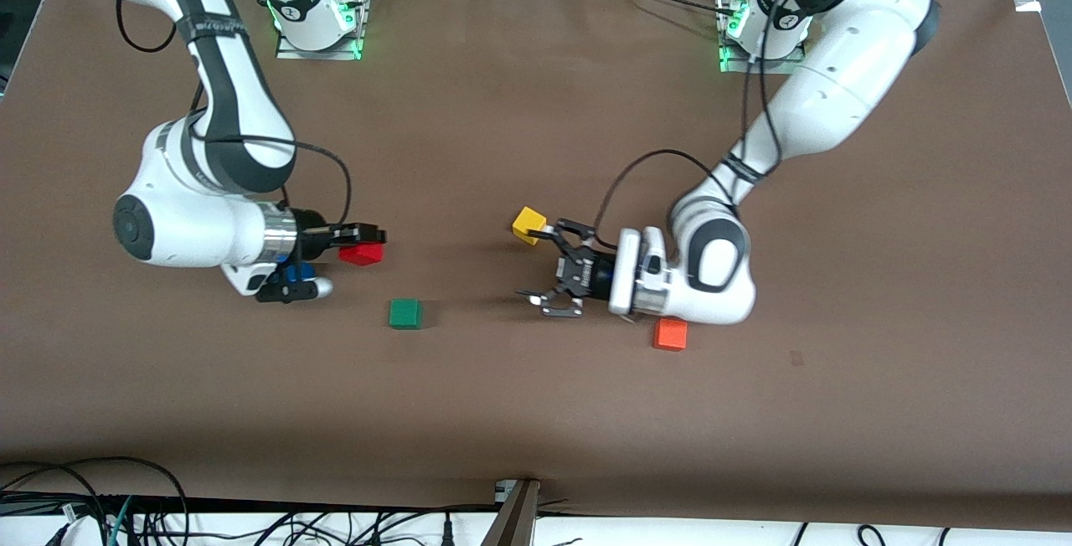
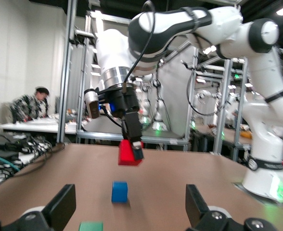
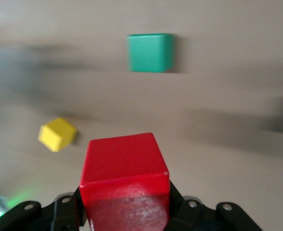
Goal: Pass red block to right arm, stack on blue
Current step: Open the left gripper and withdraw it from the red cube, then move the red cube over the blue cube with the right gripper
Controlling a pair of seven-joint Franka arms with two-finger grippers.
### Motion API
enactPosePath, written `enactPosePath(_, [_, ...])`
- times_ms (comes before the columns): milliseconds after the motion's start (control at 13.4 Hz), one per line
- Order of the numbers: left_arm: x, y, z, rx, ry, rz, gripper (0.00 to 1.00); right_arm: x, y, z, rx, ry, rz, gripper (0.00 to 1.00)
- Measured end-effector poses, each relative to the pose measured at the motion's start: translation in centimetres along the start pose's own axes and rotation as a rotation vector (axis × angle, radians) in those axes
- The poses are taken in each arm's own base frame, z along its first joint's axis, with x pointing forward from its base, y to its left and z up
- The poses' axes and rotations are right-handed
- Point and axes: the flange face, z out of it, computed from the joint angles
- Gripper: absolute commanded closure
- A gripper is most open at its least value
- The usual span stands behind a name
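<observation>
The red block (image 1: 360, 254) hangs in the air, with my right gripper (image 1: 367, 241) shut on it; the right wrist view shows the red block (image 3: 124, 178) filling the jaws. The blue block (image 2: 120, 191) lies on the table below and just past the held red one. In the front view the right wrist mostly hides it. My left gripper (image 1: 538, 264) hangs high over the table's middle, beside the yellow cube, open and empty. Its fingers (image 2: 64, 204) stand wide apart and point toward the right arm.
A green cube (image 1: 405, 313) lies nearer the front camera, between the two grippers. A yellow cube (image 1: 529, 224) sits by the left gripper's upper finger. An orange cube (image 1: 671, 334) lies under the left arm's wrist, nearer the camera.
</observation>
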Motion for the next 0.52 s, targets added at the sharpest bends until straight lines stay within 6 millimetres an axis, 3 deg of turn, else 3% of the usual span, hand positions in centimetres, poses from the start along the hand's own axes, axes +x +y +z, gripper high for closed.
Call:
enactPosePath(149, [1.7,0.2,-6.1,-0.082,-0.096,-0.096,0.00,0.8,3.8,0.5,-0.128,-0.003,-0.024,1.00])
enactPosePath(372, [4.4,1.6,-17.7,-0.136,-0.291,-0.210,0.00,1.5,6.4,1.9,-0.270,-0.020,-0.049,1.00])
enactPosePath(521, [7.4,3.0,-23.3,-0.158,-0.392,-0.283,0.00,1.9,8.2,2.8,-0.326,-0.025,-0.048,1.00])
